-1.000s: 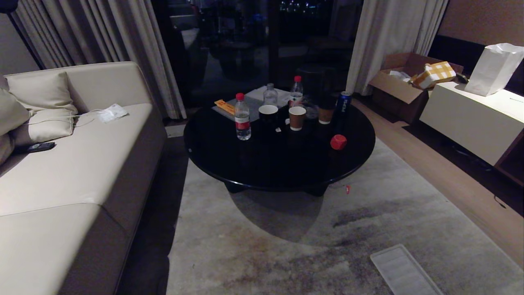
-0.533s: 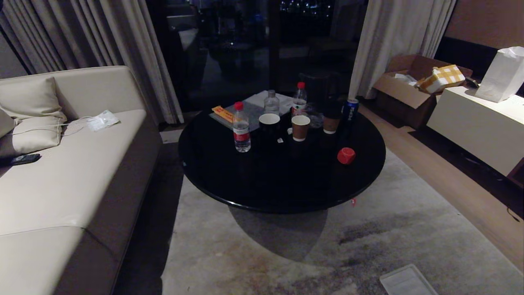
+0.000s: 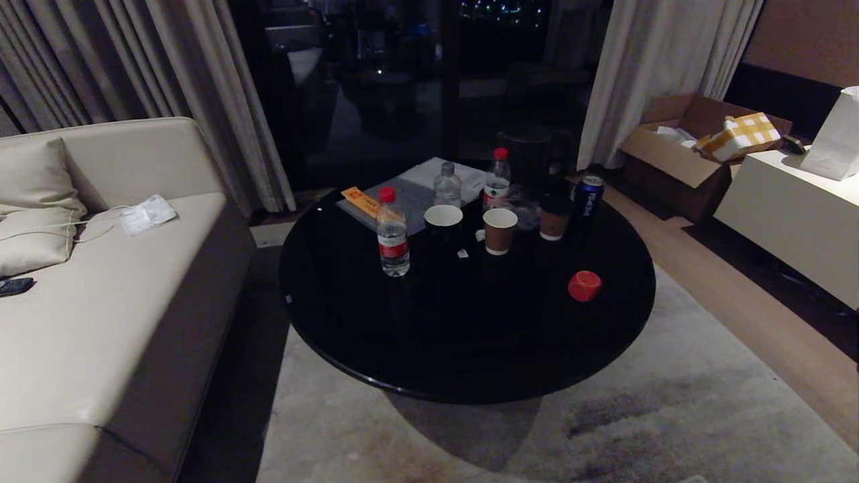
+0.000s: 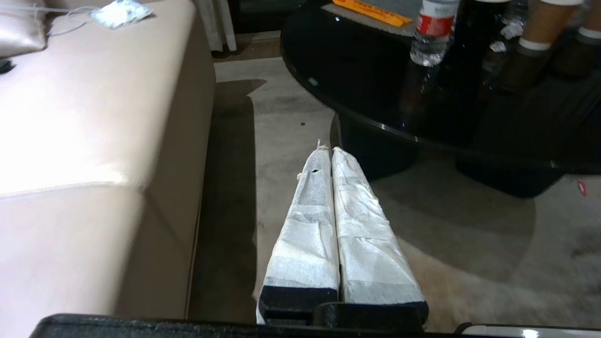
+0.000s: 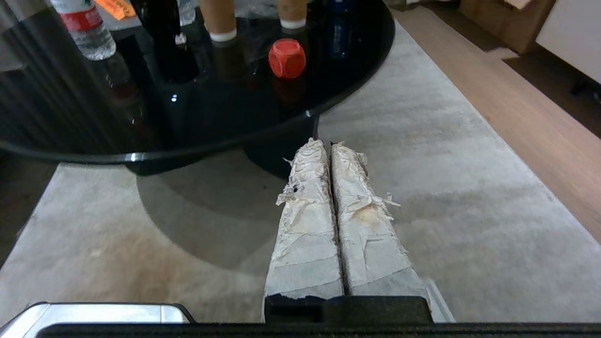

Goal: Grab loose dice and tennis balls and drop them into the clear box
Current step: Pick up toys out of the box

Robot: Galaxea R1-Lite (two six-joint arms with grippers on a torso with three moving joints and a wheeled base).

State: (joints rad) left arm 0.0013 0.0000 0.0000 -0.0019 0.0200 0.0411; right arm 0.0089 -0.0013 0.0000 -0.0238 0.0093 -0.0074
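On the round black surface [image 3: 376, 335], toward its right edge, sits a red die [image 3: 584, 286], well clear of the cups and bottles. That's the only thing to pick up I can spot right now. No tennis balls, no other dice, and the clear box only just shows, on the rug at the front right, so that's where the drop-off is.

Relative to the surface: a water bottle [image 3: 392, 232] stands left of centre, two paper cups [image 3: 500, 230] behind the middle, and a blue can [image 3: 588, 196] at the back, behind the die. The sofa [image 3: 100, 302] is off to the left of the surface.

Neither arm shows in the head view. Both wrist views look out over the rug toward the near edge of the surface. The left tool [image 4: 327, 151] has its wrapped fingers pressed together with nothing between them, and the right tool [image 5: 325, 143] is the same, closed on nothing.

My read is that this is the approach step, with no picking started. The die is closer to the right tool, so I'd bet on that arm. Next it needs to get within reach, spread the fingers wider than the die, and come down over it without knocking the can.
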